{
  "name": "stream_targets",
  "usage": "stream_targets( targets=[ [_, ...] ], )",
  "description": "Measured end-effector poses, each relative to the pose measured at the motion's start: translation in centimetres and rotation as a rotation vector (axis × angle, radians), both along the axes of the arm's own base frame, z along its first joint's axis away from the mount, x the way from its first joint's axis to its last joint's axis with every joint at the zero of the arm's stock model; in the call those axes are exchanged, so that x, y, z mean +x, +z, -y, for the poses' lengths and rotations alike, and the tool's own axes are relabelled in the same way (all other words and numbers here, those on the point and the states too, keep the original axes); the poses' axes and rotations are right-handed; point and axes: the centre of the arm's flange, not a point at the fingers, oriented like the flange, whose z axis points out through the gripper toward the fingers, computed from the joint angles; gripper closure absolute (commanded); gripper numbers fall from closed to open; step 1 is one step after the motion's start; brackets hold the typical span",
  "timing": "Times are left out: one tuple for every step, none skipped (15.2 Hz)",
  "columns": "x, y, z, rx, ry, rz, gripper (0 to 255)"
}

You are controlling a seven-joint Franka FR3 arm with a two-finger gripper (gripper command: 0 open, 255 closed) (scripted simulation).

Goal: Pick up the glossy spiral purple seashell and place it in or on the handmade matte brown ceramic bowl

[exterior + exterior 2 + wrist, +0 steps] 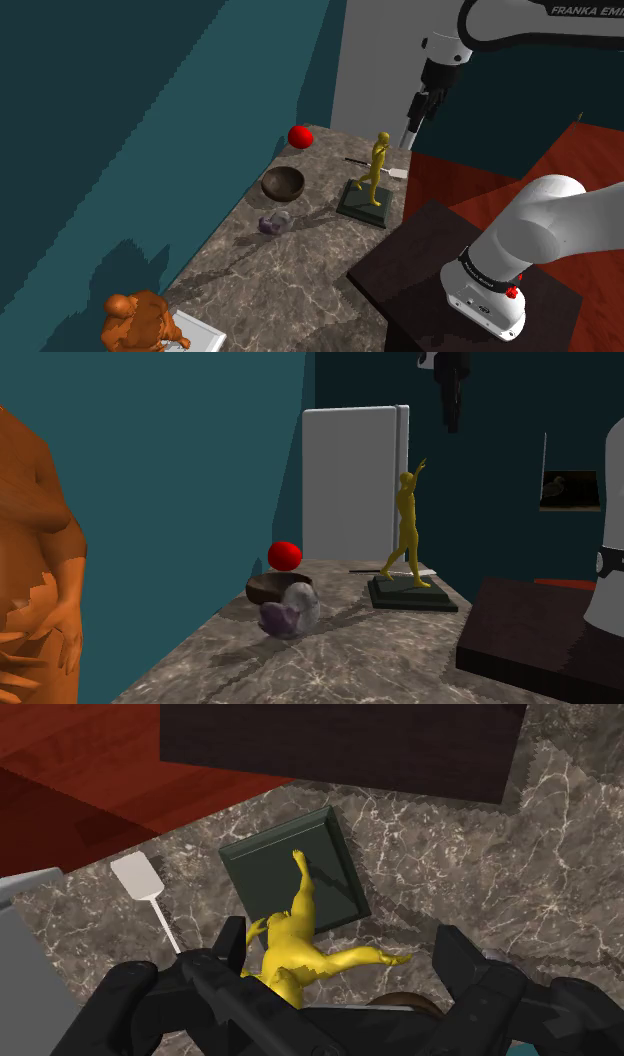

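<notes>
The tool [342, 944] was held open and empty above the yellow figurine [290, 949]. The purple seashell [273, 223] was seen lying on the bench [300, 290], just beside the brown bowl [283, 183].

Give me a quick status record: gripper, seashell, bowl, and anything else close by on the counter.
gripper: open, empty, raised over the yellow figurine
bowl: brown, upright, looks empty
seashell: purple, lying on the marble counter close to the bowl, not grasped
red ball: on the counter, on the bowl's far side from the seashell
spatula: white, flat beside the figurine's dark base
task state: pick not yet begun
</notes>
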Motion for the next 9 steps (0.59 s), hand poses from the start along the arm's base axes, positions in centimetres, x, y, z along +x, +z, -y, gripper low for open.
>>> stream_targets(
  targets=[
    [0.0, 0.0, 0.0, 0.000, 0.000, 0.000, 0],
    [0.4, -0.5, -0.3, 0.000, 0.004, -0.001, 0],
    [0.8, -0.9, -0.9, 0.000, 0.010, 0.000, 0],
    [1.4, -1.7, -1.6, 0.001, 0.017, -0.001, 0],
    [1.9, -2.6, -2.4, 0.001, 0.025, 0.000, 0],
    [2.4, -3.3, -3.1, 0.002, 0.033, 0.000, 0],
    [2.9, -4.0, -3.8, 0.003, 0.041, 0.001, 0],
    [3.7, -4.9, -4.9, 0.003, 0.050, 0.001, 0],
    [4.4, -5.8, -5.7, 0.004, 0.058, 0.001, 0]
  ],
)
